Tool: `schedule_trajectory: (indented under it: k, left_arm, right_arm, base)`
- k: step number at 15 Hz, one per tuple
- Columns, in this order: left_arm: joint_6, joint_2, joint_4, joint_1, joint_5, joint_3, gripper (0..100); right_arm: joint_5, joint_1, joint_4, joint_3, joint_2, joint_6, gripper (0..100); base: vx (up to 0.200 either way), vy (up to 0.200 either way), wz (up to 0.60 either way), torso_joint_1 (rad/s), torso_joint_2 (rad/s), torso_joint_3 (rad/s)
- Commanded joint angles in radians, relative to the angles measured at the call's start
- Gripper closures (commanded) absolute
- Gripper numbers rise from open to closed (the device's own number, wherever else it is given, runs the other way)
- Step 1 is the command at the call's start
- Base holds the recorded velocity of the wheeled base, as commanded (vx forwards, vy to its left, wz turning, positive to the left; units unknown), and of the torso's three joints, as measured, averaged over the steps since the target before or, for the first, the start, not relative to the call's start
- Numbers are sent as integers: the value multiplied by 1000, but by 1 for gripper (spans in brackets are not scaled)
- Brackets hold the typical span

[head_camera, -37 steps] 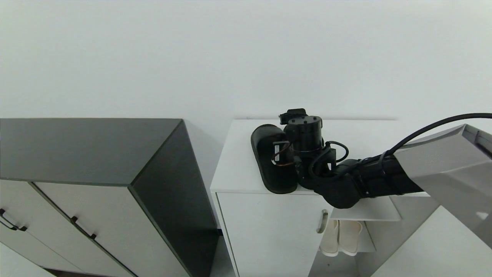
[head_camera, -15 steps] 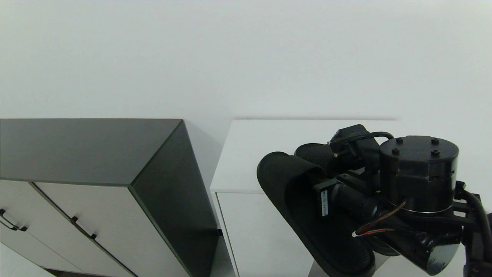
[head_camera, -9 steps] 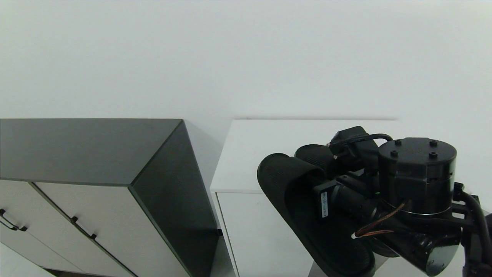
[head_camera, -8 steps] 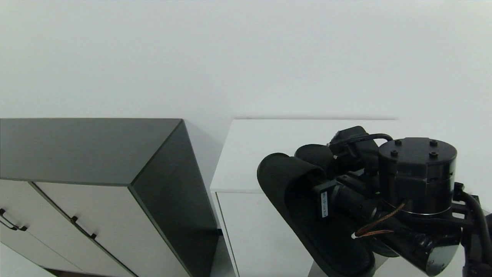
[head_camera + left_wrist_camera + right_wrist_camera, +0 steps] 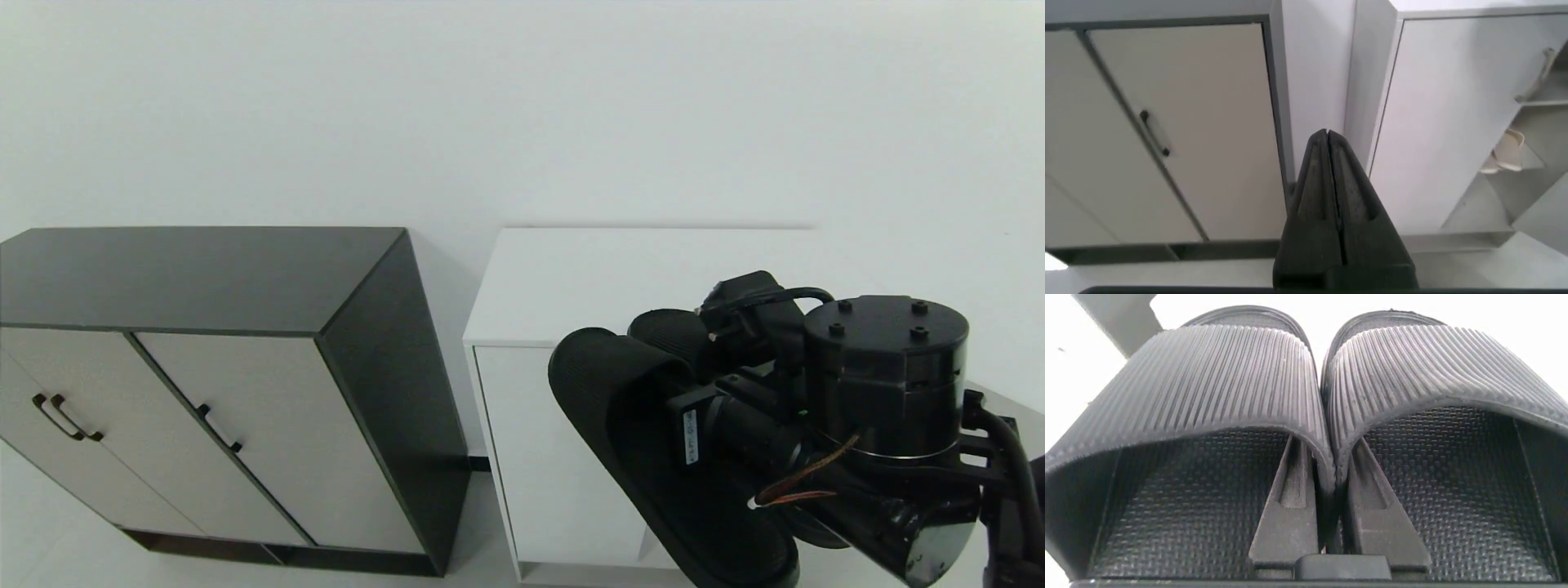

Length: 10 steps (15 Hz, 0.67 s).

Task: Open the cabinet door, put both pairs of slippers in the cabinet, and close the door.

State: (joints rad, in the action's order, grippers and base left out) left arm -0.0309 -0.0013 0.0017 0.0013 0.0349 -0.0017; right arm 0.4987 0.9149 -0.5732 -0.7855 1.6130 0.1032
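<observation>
Far to the left of the right pincer (image 5: 1327, 469), the dark cabinet (image 5: 204, 278) stands with all three pale doors closed. The left pincer (image 5: 1328, 139) is pressed fully together on nothing and aims at the gap between that cabinet and the white cabinet (image 5: 571, 278). To the right of the left pincer's tip, the white slippers (image 5: 1507, 151) sit on a shelf in the open compartment. The right pincer is clamped on the black slippers (image 5: 637, 425), one finger (image 5: 1286, 506) inside each, squeezing their adjoining inner walls. The pair hangs in the air in front of the white cabinet, toes toward it. Change: 2.5 s ago this pair lay on the white cabinet's top surface under the right pincer; by 1.0 s ago it was lifted clear and drawn back. In the last half second the whole head view shifted, so the camera moved, not the furniture. Judgement: pick of the second pair is done; lowering onto a shelf and closing the door remain.
</observation>
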Motion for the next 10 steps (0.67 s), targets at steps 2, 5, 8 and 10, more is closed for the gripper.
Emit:
schedule_trajectory:
  k: [2,5,8,10]
  left_arm:
    - [0,1,0,0,0,0,100]
    - [0,1,0,0,0,0,100]
    - [0,1,0,0,0,0,100]
    - [0,1,0,0,0,0,100]
  right_arm:
    - [-3,1,-1,12,-1,0,100]
    - [-5,1,-2,14,-8,0,100]
    - [-6,1,-2,22,-10,-11,100]
    - [-8,1,-25,34,-12,-13,100]
  base:
    - [-200,0,0,0,0,-2]
    - [0,0,0,0,0,0]
    - [0,0,0,0,0,0]
    - [0,0,0,0,0,0]
